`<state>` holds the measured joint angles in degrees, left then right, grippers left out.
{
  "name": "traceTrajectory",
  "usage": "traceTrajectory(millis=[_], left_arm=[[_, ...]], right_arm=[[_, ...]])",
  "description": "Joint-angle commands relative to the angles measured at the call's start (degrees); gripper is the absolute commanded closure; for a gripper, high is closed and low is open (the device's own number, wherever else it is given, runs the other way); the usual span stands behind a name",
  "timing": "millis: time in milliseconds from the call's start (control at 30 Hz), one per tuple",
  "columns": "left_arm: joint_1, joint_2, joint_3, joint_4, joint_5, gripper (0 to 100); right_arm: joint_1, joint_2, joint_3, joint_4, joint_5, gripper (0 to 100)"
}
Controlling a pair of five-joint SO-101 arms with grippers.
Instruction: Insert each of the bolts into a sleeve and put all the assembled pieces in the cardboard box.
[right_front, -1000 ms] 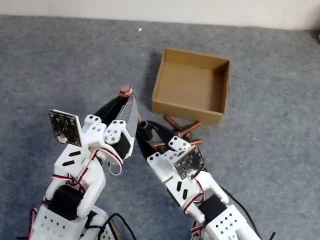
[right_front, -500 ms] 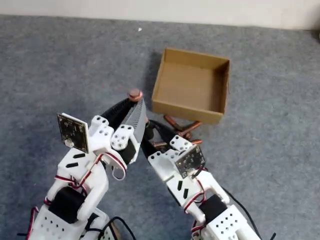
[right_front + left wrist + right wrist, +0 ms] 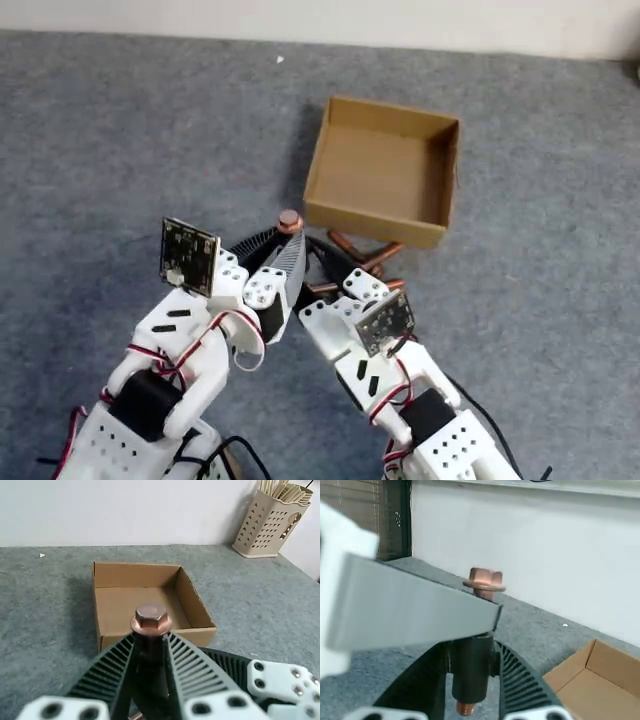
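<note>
Copper bolt (image 3: 151, 620) seated through dark sleeve (image 3: 470, 672): hex head on top, threaded tip poking out below. Left gripper (image 3: 151, 640) clenched on bolt just under head; right gripper (image 3: 470, 652) clamped round sleeve. Assembly held off table, near outer wall of cardboard box (image 3: 378, 218). Loose bolts (image 3: 365, 258) lie close by that wall. Step judged: insertion about done. Next move likely calls for left gripper letting go, right carrying piece over box rim, dropping inside.
</note>
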<state>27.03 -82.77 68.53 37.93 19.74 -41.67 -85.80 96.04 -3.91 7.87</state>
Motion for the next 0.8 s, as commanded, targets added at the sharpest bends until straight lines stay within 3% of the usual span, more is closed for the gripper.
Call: traceTrajectory(millis=[0, 133, 267, 467, 767], left_arm=[[0.5, -0.7, -1.1, 0.2, -0.6, 99], [0.5, -0.7, -1.0, 4.3, -4.0, 85], [0.5, -0.7, -1.5, 9.0, -2.3, 73], [-3.1, -0.7, -6.2, 12.2, -2.6, 74], [-22.1, -0.7, -8.2, 13.0, -2.6, 76]], right_arm=[[0.4, -0.9, 6.2, -1.5, 0.4, 99.4], [0.5, -1.0, 6.2, -0.7, 0.3, 99.4], [0.5, -0.8, 6.2, -0.5, 0.3, 99.4], [2.4, -1.0, 6.0, 5.0, 0.3, 99.4], [7.5, -0.7, 1.9, 20.3, 0.3, 99.4]])
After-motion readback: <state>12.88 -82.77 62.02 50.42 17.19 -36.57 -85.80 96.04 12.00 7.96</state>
